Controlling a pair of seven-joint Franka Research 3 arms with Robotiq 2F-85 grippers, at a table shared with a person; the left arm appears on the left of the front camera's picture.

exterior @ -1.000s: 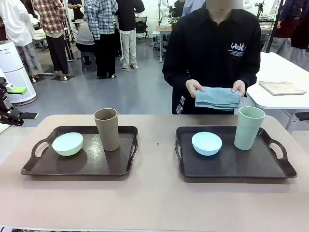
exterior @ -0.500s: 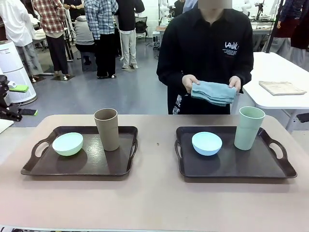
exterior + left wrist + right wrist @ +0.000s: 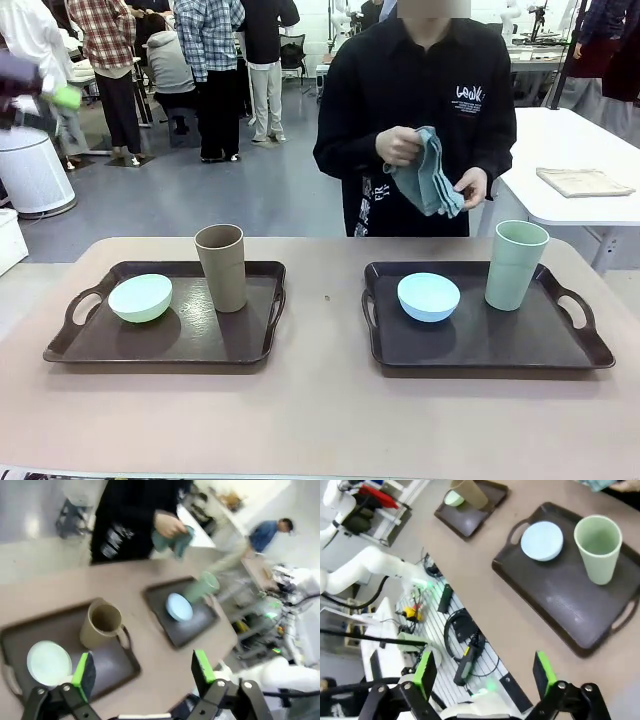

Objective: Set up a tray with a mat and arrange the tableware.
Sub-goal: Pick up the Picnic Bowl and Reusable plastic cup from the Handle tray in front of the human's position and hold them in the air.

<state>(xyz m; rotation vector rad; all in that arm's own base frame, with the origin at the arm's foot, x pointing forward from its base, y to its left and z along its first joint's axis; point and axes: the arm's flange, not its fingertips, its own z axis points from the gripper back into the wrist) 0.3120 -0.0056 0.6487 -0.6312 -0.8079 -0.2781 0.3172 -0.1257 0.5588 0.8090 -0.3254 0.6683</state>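
Two dark brown trays lie side by side. The left tray (image 3: 205,338) holds a pale green bowl (image 3: 140,297) and a brown cup (image 3: 222,266). On the right tray (image 3: 500,342) stand a light blue bowl (image 3: 428,296) and a pale green cup (image 3: 515,264). Behind the table a person holds a folded blue-grey mat (image 3: 428,175) in both hands, at chest height. My left gripper (image 3: 143,669) hangs open high above the left tray. My right gripper (image 3: 485,672) is open too, high over the table's near edge, with the right tray (image 3: 565,600) ahead of it.
The tan tabletop (image 3: 320,410) is bare in front of and between the trays. Cables and equipment (image 3: 465,635) lie below the table's near edge. A white side table with a beige cloth (image 3: 583,181) stands at the back right. Several people stand far behind.
The person has shifted left and raised the mat from a flat hold to hanging from one hand. My left gripper has swung upward at the front view's left edge.
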